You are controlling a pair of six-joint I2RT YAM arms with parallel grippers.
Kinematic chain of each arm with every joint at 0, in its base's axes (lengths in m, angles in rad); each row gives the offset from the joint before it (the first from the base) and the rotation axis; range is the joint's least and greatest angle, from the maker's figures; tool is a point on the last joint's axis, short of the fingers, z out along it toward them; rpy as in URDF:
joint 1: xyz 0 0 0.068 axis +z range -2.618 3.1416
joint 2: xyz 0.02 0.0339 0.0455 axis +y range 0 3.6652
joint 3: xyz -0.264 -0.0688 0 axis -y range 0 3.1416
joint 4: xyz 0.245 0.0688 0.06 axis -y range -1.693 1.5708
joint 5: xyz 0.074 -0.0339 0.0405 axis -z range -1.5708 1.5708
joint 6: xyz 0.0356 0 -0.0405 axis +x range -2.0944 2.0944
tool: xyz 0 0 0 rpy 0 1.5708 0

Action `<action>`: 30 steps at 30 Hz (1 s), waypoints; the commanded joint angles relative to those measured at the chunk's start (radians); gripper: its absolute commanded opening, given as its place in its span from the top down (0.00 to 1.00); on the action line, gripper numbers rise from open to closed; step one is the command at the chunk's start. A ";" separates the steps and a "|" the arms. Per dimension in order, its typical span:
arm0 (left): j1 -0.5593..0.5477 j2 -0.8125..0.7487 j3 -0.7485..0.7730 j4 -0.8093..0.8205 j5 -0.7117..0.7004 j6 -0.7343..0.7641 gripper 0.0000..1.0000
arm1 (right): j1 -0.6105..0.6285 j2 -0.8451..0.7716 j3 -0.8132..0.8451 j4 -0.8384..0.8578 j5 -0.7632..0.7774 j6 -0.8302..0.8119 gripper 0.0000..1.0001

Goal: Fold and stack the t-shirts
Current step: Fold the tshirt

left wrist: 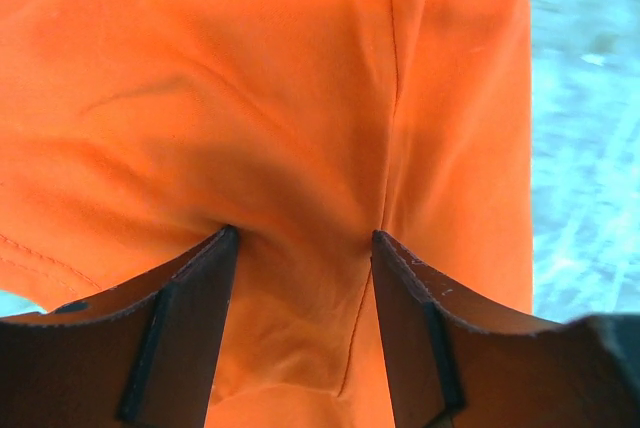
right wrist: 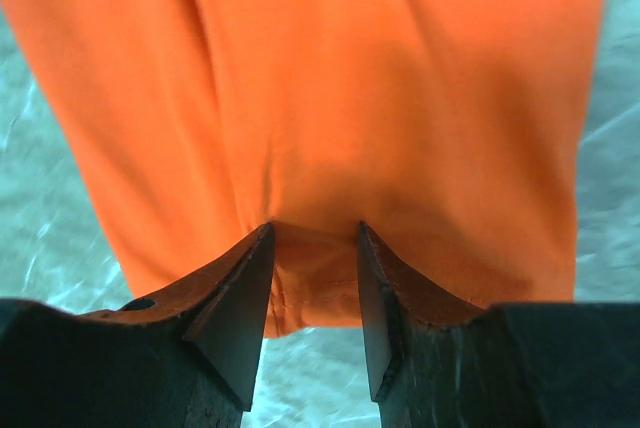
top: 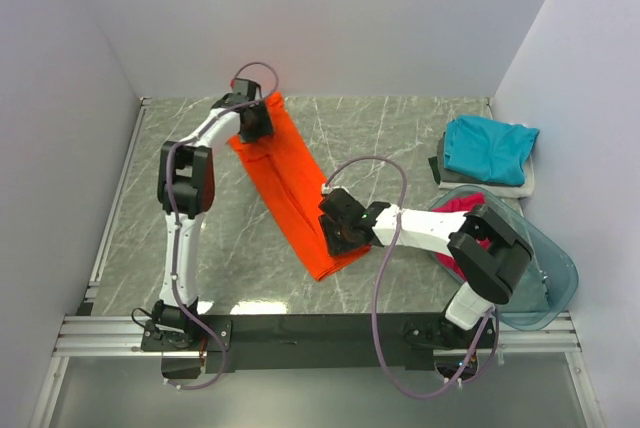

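The orange t-shirt (top: 285, 183) lies folded into a long strip, running diagonally from the back left toward the table's middle. My left gripper (top: 255, 123) is down on its far end. In the left wrist view the jaws (left wrist: 305, 238) stand apart, tips pressed into the orange cloth (left wrist: 300, 98), which puckers between them. My right gripper (top: 338, 233) is at the strip's near end. There the jaws (right wrist: 315, 230) stand apart over the hem of the orange cloth (right wrist: 400, 78). A teal t-shirt (top: 488, 148) lies folded on a pale one (top: 520, 186). A magenta one (top: 465, 210) lies in the tub.
A clear bluish plastic tub (top: 545, 278) stands at the right front, partly under my right arm. The teal stack is at the back right by the wall. White walls close in the marble table (top: 400, 138) on three sides. A metal rail runs along the near edge.
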 commanded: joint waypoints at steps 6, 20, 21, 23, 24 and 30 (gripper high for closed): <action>-0.149 0.107 0.185 -0.027 0.025 0.069 0.37 | 0.100 -0.005 0.016 -0.071 -0.063 0.068 0.54; -0.195 0.143 0.240 0.064 0.092 0.123 0.36 | 0.204 0.008 0.091 -0.093 -0.092 0.125 0.54; -0.195 0.144 0.243 0.067 0.100 0.130 0.36 | 0.207 0.005 0.092 -0.094 -0.095 0.127 0.54; -0.193 0.149 0.257 0.079 0.118 0.155 0.36 | 0.210 -0.001 0.094 -0.090 -0.106 0.127 0.54; -0.195 0.150 0.263 0.078 0.118 0.163 0.36 | 0.212 -0.002 0.095 -0.088 -0.115 0.127 0.54; -0.195 0.072 0.228 0.105 0.065 0.184 0.35 | 0.215 -0.037 0.103 -0.090 -0.102 0.131 0.54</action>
